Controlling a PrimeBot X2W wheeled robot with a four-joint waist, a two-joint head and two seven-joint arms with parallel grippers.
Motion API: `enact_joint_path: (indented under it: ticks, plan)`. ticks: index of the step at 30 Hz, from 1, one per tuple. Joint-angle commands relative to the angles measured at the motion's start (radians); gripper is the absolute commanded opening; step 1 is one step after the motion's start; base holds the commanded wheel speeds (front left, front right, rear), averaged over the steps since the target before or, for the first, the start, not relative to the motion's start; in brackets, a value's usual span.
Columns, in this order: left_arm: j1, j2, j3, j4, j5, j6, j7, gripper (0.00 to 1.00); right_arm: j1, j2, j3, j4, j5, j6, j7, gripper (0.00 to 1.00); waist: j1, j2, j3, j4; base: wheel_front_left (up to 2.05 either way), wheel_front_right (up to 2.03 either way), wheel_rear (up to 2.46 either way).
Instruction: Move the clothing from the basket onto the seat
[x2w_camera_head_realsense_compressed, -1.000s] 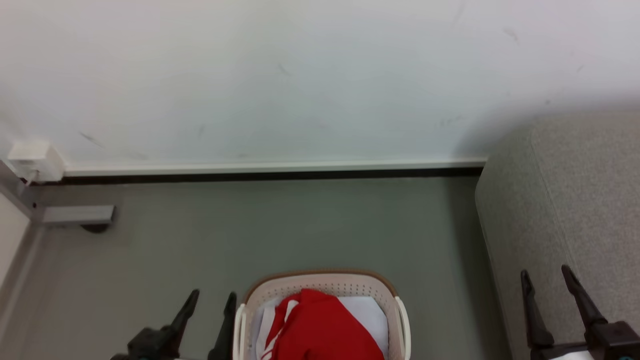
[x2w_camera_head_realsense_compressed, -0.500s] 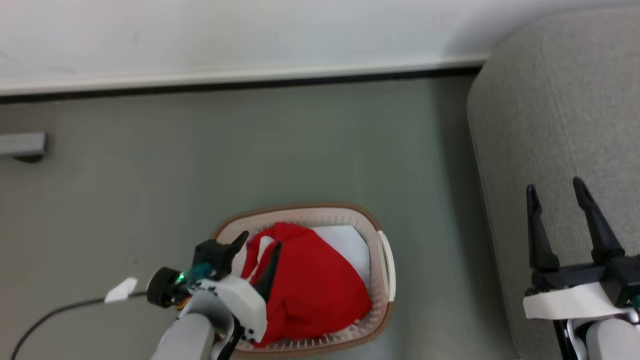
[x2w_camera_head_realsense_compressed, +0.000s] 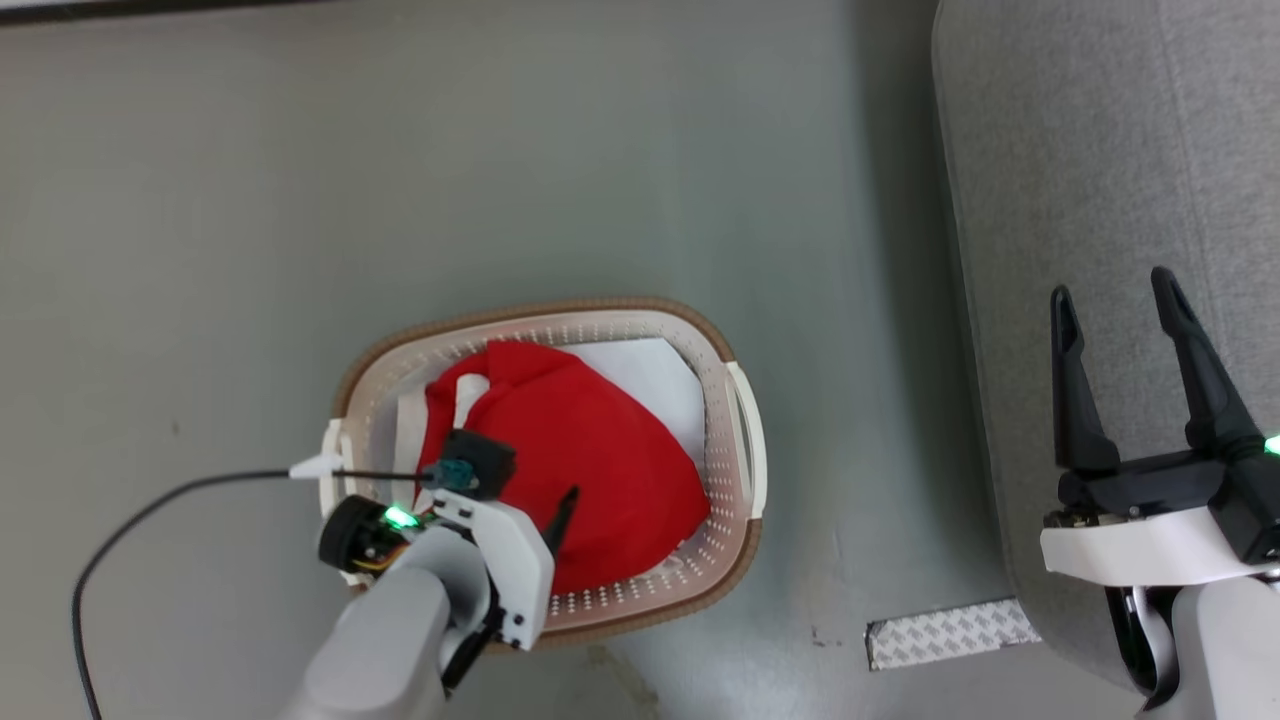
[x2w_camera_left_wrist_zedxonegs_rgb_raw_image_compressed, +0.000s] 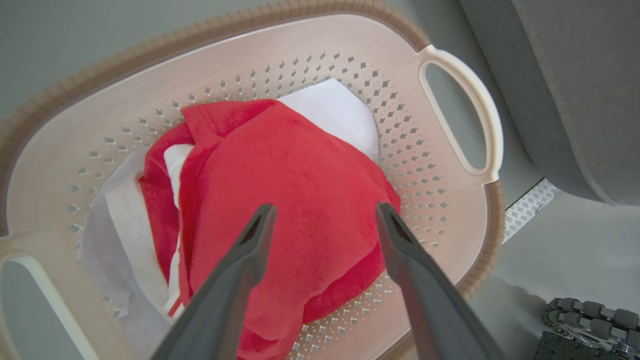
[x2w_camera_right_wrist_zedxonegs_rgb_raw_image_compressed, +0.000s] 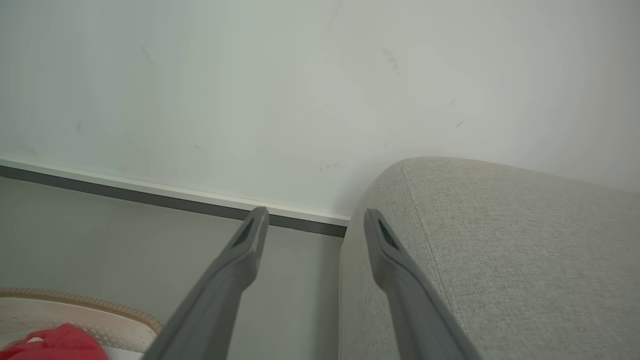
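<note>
soft red cloth clothing (x2w_camera_left_wrist_zedxonegs_rgb_raw_image_compressed: 295, 200); perforated matt plastic basket (x2w_camera_left_wrist_zedxonegs_rgb_raw_image_compressed: 435, 165); coarse woven grey seat (x2w_camera_head_realsense_compressed: 1090, 170).

The laundry basket (x2w_camera_head_realsense_compressed: 540, 306) is open on top, its walls ringing the red clothing (x2w_camera_head_realsense_compressed: 600, 450). Bare floor (x2w_camera_head_realsense_compressed: 850, 300) separates it from the sofa (x2w_camera_head_realsense_compressed: 1100, 150) at right; a black cable (x2w_camera_head_realsense_compressed: 150, 506) lies left.

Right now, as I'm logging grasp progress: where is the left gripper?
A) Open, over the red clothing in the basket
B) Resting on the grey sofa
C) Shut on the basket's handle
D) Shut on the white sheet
A: the left wrist view shows the left gripper with its fingers spread apart over the red clothing, which lies in the basket.
</note>
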Motion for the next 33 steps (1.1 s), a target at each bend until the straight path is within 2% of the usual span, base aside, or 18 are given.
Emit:
enact_joint_path:
  ticks: [1,8,17,28,29,30,31,32,33]
  plan:
    - [-0.021,0.016,0.0,0.021,-0.006,0.002,0.009,1.0,-0.019,0.001,0.002,-0.009,0.006,-0.002,0.001,1.0,-0.0002,0.0,0.027,-0.007,0.0,0.0,0.0]
    - [-0.071,0.021,-0.015,0.121,0.015,0.036,0.047,1.0,-0.032,0.001,-0.001,-0.02,0.006,-0.002,0.001,1.0,-0.0002,0.0,0.071,-0.01,0.0,0.0,0.0]
    - [-0.129,0.036,-0.033,0.204,0.027,0.059,0.039,1.0,-0.059,0.001,0.008,-0.038,0.014,-0.002,0.001,1.0,-0.0002,0.0,0.142,-0.027,0.0,0.0,0.0]
    - [-0.221,0.04,-0.053,0.28,0.033,0.057,0.008,1.0,-0.069,0.001,-0.012,-0.065,0.003,-0.002,0.001,1.0,-0.0002,0.0,0.218,-0.026,0.0,0.0,0.0]
    - [-0.227,0.038,-0.056,0.287,0.032,0.055,0.005,0.97,-0.07,0.001,-0.013,-0.067,0.004,-0.002,0.001,1.0,-0.0002,0.0,0.222,-0.025,0.0,0.0,0.0]
    - [-0.233,0.036,-0.059,0.292,0.032,0.054,0.004,0.82,-0.071,0.001,-0.014,-0.068,0.004,-0.002,0.001,1.0,-0.0002,0.0,0.226,-0.024,0.0,0.0,0.0]
    - [-0.238,0.033,-0.062,0.3,0.032,0.053,0.0,0.5,-0.072,0.001,-0.014,-0.068,0.003,-0.002,0.001,1.0,-0.0002,0.0,0.228,-0.024,0.0,0.0,0.0]
    - [-0.241,0.03,-0.065,0.305,0.03,0.049,-0.002,0.43,-0.073,0.001,-0.015,-0.068,0.004,-0.002,0.001,1.0,-0.0002,0.0,0.23,-0.023,0.0,0.0,0.0]
    - [-0.244,0.027,-0.07,0.309,0.03,0.046,-0.005,0.15,-0.075,0.001,-0.016,-0.068,0.004,-0.002,0.001,1.0,-0.0002,0.0,0.232,-0.023,0.0,0.0,0.0]
